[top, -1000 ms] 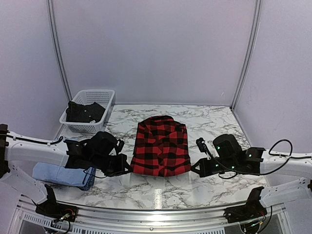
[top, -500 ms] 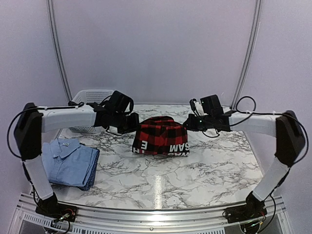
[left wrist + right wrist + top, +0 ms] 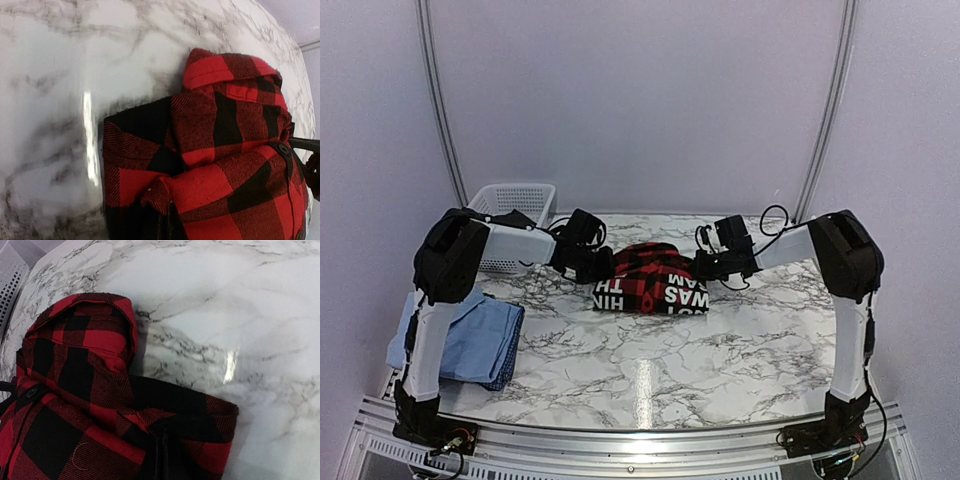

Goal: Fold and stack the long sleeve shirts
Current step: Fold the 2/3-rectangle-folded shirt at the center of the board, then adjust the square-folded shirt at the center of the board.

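Red-and-black buffalo-check flannel shirt (image 3: 650, 285): lies doubled over at the middle of the marble table (image 3: 720, 350), toward the far side. Shows a black band with white block lettering along the near edge, collar at the far end.
Plain light blue collared button shirt (image 3: 485, 335): lies folded flat near the left table edge, well apart.

The top camera sits high up behind the two arm bases (image 3: 425, 425) and looks down and forward over the whole marble table (image 3: 720, 350). Each wrist camera is very near and looks down at the table top. The left one sees the red-and-black shirt (image 3: 225, 165) from its left edge, the right one from its right edge. All three views share that shirt.
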